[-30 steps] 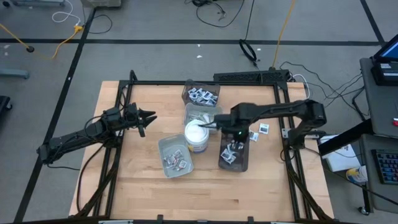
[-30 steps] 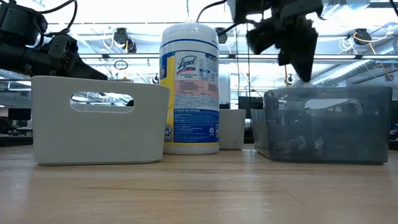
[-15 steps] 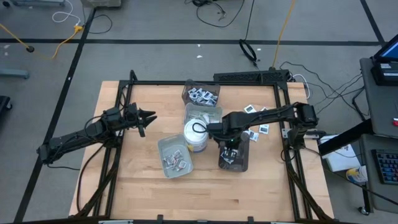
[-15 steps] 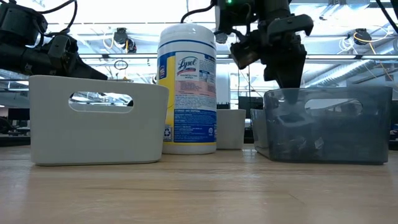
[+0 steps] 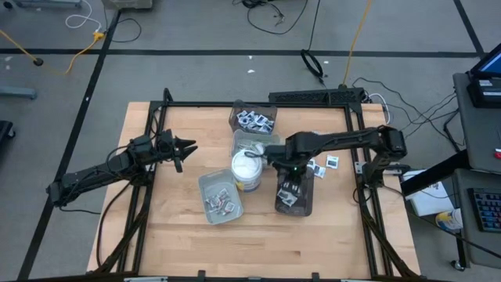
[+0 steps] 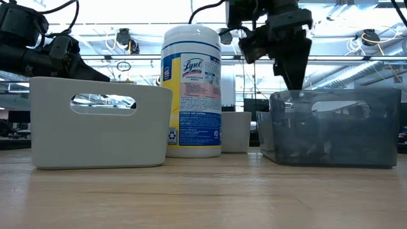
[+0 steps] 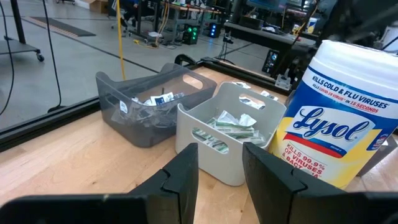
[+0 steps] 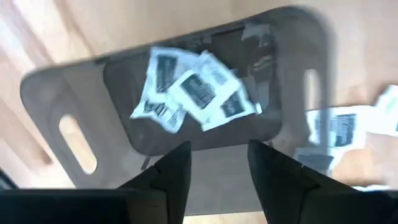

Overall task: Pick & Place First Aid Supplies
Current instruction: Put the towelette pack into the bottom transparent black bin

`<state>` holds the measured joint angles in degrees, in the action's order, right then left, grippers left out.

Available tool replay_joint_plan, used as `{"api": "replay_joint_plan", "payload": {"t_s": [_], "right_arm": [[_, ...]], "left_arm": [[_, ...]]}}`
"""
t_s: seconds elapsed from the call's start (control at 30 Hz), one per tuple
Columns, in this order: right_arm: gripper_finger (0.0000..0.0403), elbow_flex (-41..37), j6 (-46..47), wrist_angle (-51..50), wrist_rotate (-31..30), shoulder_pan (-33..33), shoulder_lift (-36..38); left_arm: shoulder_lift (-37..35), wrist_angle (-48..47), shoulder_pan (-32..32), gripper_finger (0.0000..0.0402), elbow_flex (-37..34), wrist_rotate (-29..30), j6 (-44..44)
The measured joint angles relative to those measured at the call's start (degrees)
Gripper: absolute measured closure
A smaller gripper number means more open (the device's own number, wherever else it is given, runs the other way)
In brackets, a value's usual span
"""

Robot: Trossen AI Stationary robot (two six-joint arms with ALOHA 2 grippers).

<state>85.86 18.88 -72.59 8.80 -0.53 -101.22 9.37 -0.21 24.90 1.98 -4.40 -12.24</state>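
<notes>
My right gripper [image 8: 219, 168] points down, open, over the dark translucent tray [image 5: 295, 196] on the table's right-middle. Nothing is between its fingers. In the low view it hangs just above the tray's rim [image 6: 294, 76]. Several square white packets with dark print [image 8: 193, 90] lie flat on that tray's floor. More square packets [image 5: 321, 162] lie loose on the table beyond the tray. My left gripper [image 7: 221, 177] waits, open, at the table's left [image 5: 184, 149], pointing level toward the trays.
A white wipes tub [image 5: 248, 168] stands just left of the dark tray. A grey tray [image 5: 221, 197] with packets sits near it. Another grey tray [image 7: 230, 134] holds green-white strips, and a second dark tray [image 7: 143, 102] holds packets at the far side. Black rails frame the table.
My right gripper has shifted a little toward the table's near edge and sunk toward the dark tray's rim, still pointing down. My left arm has kept still.
</notes>
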Motion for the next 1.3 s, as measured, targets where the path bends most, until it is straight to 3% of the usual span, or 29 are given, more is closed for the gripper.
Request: {"api": "replay_joint_plan", "payload": {"t_s": [0.3,0.53,0.7,0.9,1.3], "right_arm": [[0.0254,-0.04,8.19,-0.85,-1.60,-4.52,3.49],[0.0264,-0.93,7.61,-0.82,-1.51,-8.37,3.87],[0.0264,-6.78,7.62,0.65,-2.05,-12.04,7.72],[0.0258,-13.65,11.87,0.28,-10.30,-16.00,13.33],[0.0198,-27.66,18.03,0.38,-10.15,-25.27,23.53]], "left_arm": [[0.00,0.00,-0.01,0.0273,0.00,0.00,-0.01],[0.00,0.00,0.00,0.0273,0.01,0.00,0.00],[0.00,0.01,-0.01,0.0273,0.00,0.00,-0.01],[0.00,0.01,0.00,0.0273,0.00,0.02,-0.01],[0.00,0.00,0.00,0.0273,0.00,0.00,-0.01]]}}
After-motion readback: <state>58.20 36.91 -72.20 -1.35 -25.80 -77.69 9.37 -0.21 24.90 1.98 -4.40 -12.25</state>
